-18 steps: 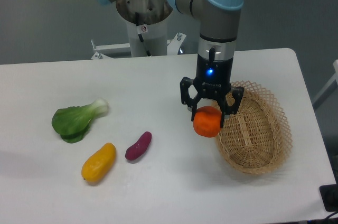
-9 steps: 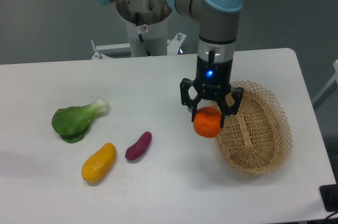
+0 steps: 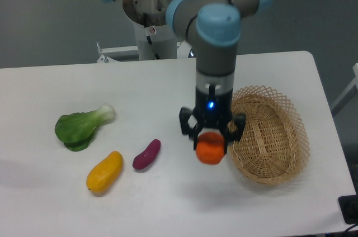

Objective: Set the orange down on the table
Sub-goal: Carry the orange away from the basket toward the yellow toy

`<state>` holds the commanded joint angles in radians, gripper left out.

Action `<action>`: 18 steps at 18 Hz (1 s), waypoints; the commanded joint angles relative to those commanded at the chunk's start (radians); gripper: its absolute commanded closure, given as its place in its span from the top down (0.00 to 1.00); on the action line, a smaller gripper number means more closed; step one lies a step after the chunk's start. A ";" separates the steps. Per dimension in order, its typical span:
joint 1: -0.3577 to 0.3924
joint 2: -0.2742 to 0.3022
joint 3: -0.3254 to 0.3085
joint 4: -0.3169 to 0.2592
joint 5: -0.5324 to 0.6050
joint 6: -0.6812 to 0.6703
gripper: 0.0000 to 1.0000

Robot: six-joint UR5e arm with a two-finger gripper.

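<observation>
While clamped on the orange (image 3: 210,149), claw (image 3: 211,143) seemingly above table (image 3: 156,97), beside basket (image 3: 268,136).

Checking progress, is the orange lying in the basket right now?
No, the orange is held in the hand, left of the basket.

The top of the orange (image 3: 210,148) is covered by the gripper (image 3: 211,134), so where the jaws meet the fruit cannot be made out, but the fruit is held clear of the table (image 3: 168,86). The arm (image 3: 215,30) runs out of the top edge of the frame. It also covers part of the basket (image 3: 268,136) rim at center right. At the lower right corner, a dark object (image 3: 349,209) is cut off by the edge and cannot be identified.
</observation>
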<state>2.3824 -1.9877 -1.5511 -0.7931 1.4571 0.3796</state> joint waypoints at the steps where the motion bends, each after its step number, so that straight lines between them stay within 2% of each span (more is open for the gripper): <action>1: -0.017 -0.029 0.023 0.011 0.018 -0.049 0.64; 4: -0.049 -0.097 0.057 0.012 0.037 -0.113 0.64; 9: -0.117 -0.150 0.045 0.012 0.072 -0.130 0.64; 18: -0.187 -0.194 0.016 0.015 0.132 -0.125 0.64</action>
<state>2.1952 -2.1813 -1.5355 -0.7777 1.5891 0.2546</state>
